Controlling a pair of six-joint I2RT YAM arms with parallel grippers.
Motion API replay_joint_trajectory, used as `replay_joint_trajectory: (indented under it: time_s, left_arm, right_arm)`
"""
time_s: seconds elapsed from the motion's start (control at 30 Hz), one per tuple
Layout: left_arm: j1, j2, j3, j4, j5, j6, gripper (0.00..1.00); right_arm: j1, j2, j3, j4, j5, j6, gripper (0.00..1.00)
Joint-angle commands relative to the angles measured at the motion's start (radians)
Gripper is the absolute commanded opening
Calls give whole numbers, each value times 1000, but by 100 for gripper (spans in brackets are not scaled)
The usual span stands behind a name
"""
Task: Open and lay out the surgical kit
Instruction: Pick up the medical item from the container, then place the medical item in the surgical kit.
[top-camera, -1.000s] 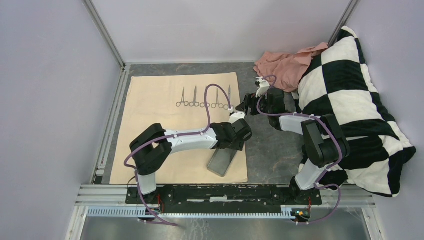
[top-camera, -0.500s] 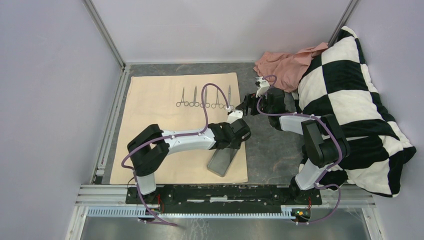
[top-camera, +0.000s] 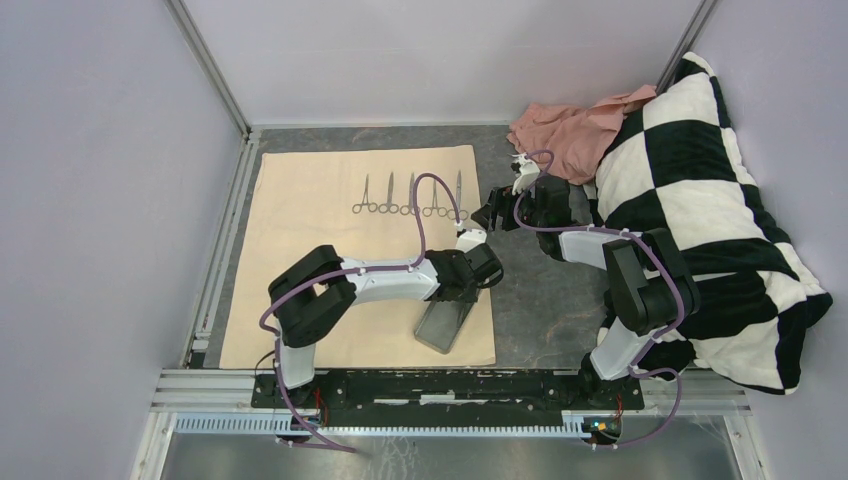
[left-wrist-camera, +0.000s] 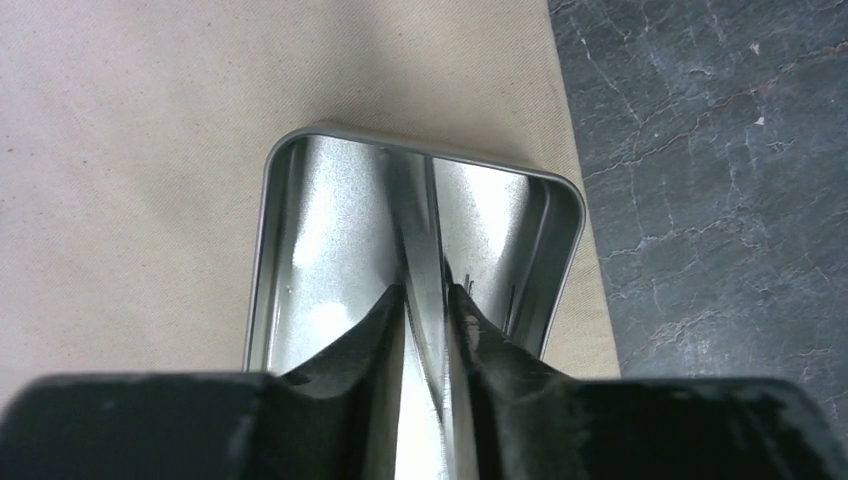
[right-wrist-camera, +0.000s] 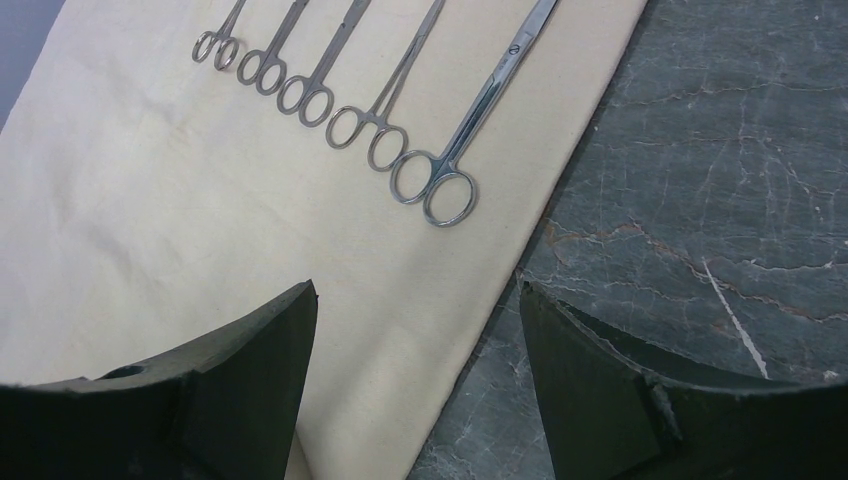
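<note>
I see the surgical kit opened out on the left half of the dark stone-patterned table (top-camera: 540, 300). Its beige cloth wrap (top-camera: 320, 250) lies flat and fully spread. The instruments (top-camera: 410, 197) sit in a row near the cloth's far edge, handles toward me. The steel tray (top-camera: 445, 325) rests on the cloth's near right corner, angled to the edge.

My left gripper (left-wrist-camera: 425, 292) is closing on a slim steel instrument in the tray. The left wrist view shows what the overhead hides under the wrist: the two dark fingers (left-wrist-camera: 370, 330) are on either side of a long thin steel instrument. The shiny, round-cornered tray (left-wrist-camera: 420, 155) holds this instrument. Beige cloth (left-wrist-camera: 120, 150) lies on its left and the table (left-wrist-camera: 720, 150) on its right.

My right gripper (right-wrist-camera: 415, 295) is released, its jaws wide apart with nothing between them, above the cloth's right edge. From overhead it is a dark shape (top-camera: 490, 215) just right of the row. Its own camera lets me count five slim silver ring-handled instruments (right-wrist-camera: 340, 115), the nearest being the largest.

Only the overhead shows the crumpled pink fabric (top-camera: 570, 125) and the black-and-white checkered cushion (top-camera: 700, 200) at far right.
</note>
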Motion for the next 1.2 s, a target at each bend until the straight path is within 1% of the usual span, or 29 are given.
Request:
replay_joint_trajectory:
  time_s: [0.0, 0.1, 0.17, 0.3, 0.43, 0.5, 0.63, 0.7, 0.77, 0.83, 0.93, 0.97, 1.07, 1.13, 1.17]
  left_arm:
    - [1, 5, 24, 13, -9, -11, 25]
    - [1, -6, 25, -7, -1, -4, 11]
    - [2, -28, 24, -27, 1, 5, 8]
    - [4, -93, 18, -62, 58, 57, 3]
    - [20, -181, 4, -101, 100, 113, 2]
    - [48, -239, -23, -78, 166, 144, 2]
    - [129, -378, -121, 42, 356, 243, 2]
    - [185, -430, -149, 72, 464, 285, 2]
    - [245, -480, -170, 86, 534, 343, 2]
    - [324, -525, -188, 89, 588, 408, 2]
    - [474, -569, -204, 109, 648, 487, 2]
    - [516, -569, -194, 103, 629, 514, 2]
    - [636, -520, -121, 66, 510, 561, 2]
    - [690, -465, -72, 68, 409, 600, 2]
    - [718, -420, -42, 78, 326, 629, 2]
  right_arm:
    - [-5, -10, 5, 53, -16, 7, 80]
    - [-5, -10, 4, 53, -15, 6, 80]
    - [-6, -10, 4, 53, -16, 8, 80]
    - [-7, -10, 4, 54, -15, 9, 80]
    - [-6, -12, 2, 56, -16, 9, 80]
    - [-6, -12, 2, 56, -17, 11, 80]
    - [-8, -13, 1, 60, -18, 13, 80]
    - [-7, -13, 1, 61, -20, 14, 80]
    - [-7, -12, 1, 61, -20, 14, 80]
    - [-8, -11, 1, 62, -22, 14, 80]
    - [-8, -10, 1, 65, -24, 17, 80]
    - [-8, -9, 1, 65, -24, 17, 80]
    - [-7, -8, 1, 65, -24, 16, 80]
    - [-8, -7, 1, 65, -25, 17, 80]
    - [-8, -7, 2, 67, -27, 17, 80]
